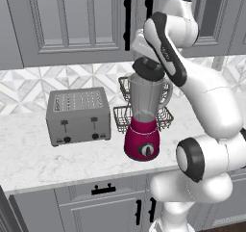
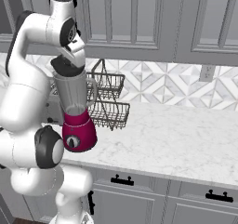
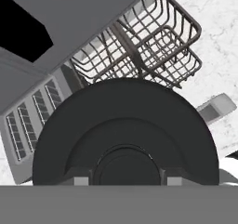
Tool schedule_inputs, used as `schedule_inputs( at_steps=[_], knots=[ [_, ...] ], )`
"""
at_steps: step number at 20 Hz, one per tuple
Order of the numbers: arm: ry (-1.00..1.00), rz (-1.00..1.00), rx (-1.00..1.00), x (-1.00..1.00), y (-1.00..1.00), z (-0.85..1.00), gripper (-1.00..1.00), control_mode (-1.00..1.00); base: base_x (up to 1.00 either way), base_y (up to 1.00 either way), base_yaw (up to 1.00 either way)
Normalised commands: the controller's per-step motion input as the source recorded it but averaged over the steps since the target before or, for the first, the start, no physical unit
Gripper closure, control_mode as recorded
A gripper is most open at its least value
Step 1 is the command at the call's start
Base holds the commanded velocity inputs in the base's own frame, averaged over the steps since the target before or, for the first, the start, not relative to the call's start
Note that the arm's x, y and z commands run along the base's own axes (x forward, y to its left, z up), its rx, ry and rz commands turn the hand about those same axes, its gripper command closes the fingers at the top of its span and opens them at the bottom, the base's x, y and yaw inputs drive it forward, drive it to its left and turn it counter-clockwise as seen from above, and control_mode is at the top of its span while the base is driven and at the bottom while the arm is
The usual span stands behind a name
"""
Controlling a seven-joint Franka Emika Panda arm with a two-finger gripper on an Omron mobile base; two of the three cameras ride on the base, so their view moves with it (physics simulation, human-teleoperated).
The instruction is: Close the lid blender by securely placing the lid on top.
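Note:
The blender (image 1: 142,138) stands on the marble counter, magenta base with a round dial, clear greyish jar (image 1: 145,97) with a side handle on top. The black round lid (image 1: 148,68) sits at the jar's rim, slightly tilted; I cannot tell whether it is seated. My gripper (image 1: 152,62) comes down on the lid from above and is shut on it. From the right side, the lid (image 2: 67,69) likewise caps the jar (image 2: 74,93) under the hand. In the hand view the lid (image 3: 125,125) is close below the gripper (image 3: 126,179), and it hides the jar.
A grey toaster (image 1: 79,115) stands left of the blender. A two-tier wire basket rack (image 1: 126,115) (image 2: 109,108) is right behind it against the tiled wall. Wall cabinets hang close above the arm. The counter (image 2: 176,139) stretches to the right.

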Motion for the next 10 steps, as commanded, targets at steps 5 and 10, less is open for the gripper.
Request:
schedule_inputs(
  at_steps=[5,10],
  knots=[
    [0.05,0.08,-0.12,0.03,0.18,-0.03,1.00,-1.00,0.00,0.00,0.00],
    [0.03,0.08,-0.12,0.00,0.15,-0.10,1.00,-1.00,0.00,0.00,0.00]
  ],
)
